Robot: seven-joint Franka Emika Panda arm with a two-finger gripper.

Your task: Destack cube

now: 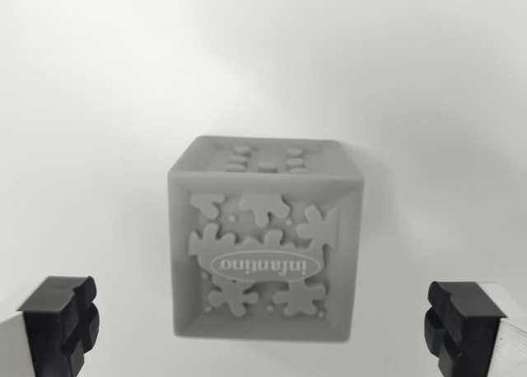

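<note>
1. The tool has its fingers spread wide apart, one black pad at each lower corner of the wrist view, holding nothing.
2. The grey cube sits centred between and beyond them on the pale desk.
3. Whether a second cube lies beneath is unclear; it may be hidden.
4. Risk: closing off-centre could twist the cube or topple the stack.
5. The embossed oval reads "infantino", upside down here.

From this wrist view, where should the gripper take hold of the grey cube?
Probably the cube's two plain outer side walls, coming straight down along the camera's line. The facing side is bumpy relief; the open gripper has one finger pad either side, wider than the cube.
</note>
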